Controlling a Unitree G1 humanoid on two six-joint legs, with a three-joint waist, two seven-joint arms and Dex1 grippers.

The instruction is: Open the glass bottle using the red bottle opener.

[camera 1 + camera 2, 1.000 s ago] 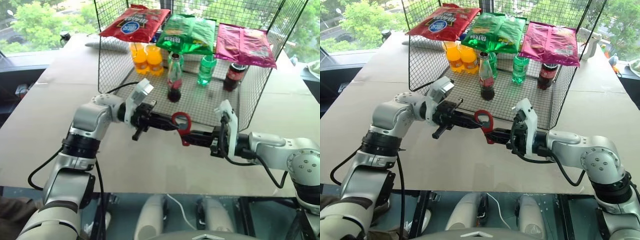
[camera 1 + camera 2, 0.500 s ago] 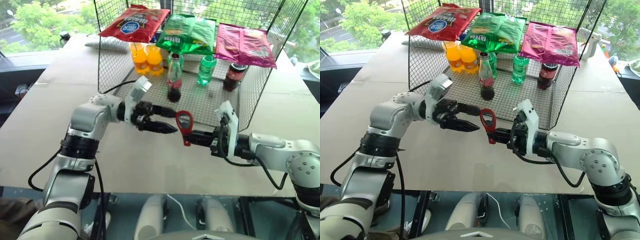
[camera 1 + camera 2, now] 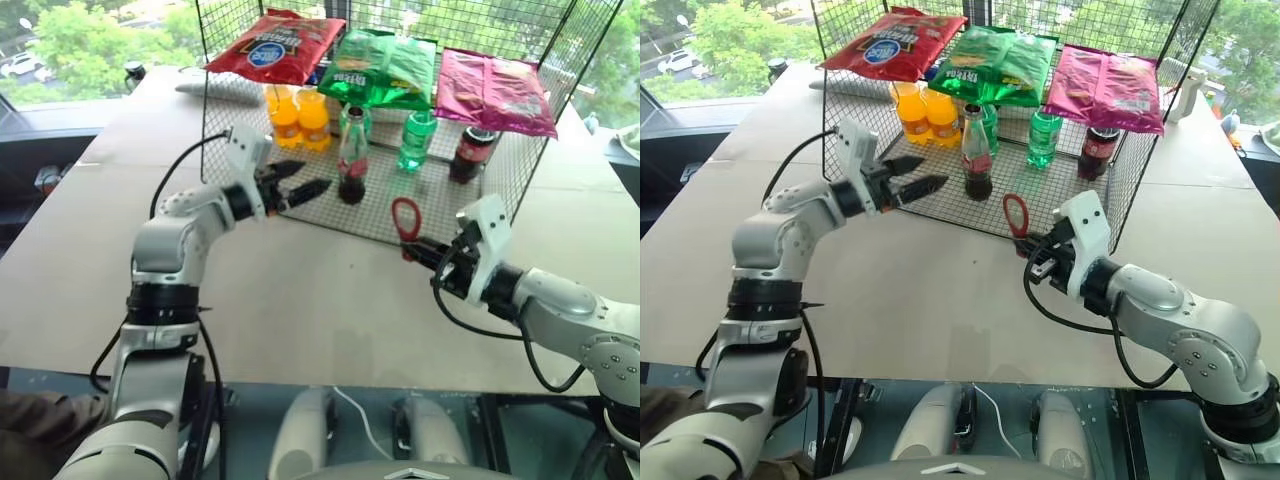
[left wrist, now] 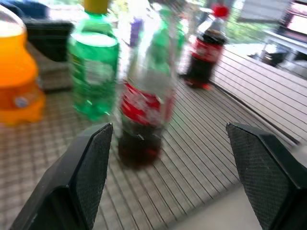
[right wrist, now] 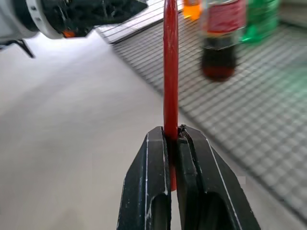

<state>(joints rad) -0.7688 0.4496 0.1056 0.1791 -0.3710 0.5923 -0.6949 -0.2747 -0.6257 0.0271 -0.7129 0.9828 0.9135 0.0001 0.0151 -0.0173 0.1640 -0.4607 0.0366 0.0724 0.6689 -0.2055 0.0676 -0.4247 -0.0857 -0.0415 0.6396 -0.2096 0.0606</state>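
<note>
The glass bottle (image 3: 350, 165) stands upright on the mesh floor of the wire basket (image 3: 440, 215), with dark cola in its lower part and a red label. My left gripper (image 3: 315, 175) is open and level, just left of the bottle at its lower half, and is not touching it. From the left wrist, the bottle (image 4: 144, 110) stands ahead between the spread fingers (image 4: 81, 172). My right gripper (image 3: 412, 245) is shut on the handle of the red bottle opener (image 3: 405, 220). The opener stands upright with its ring on top, in front of the basket and right of the bottle.
Three snack bags (image 3: 385, 65) lie on top of the basket. Inside are orange bottles (image 3: 298, 115), green bottles (image 3: 415, 140) and a squat dark bottle (image 3: 470, 152) at the right. The beige table (image 3: 290, 300) lies bare in front.
My left gripper opened, let go of the opener's ring and moved forward to the bottle in the basket. My right gripper carried the opener rightward and kept it upright.
</note>
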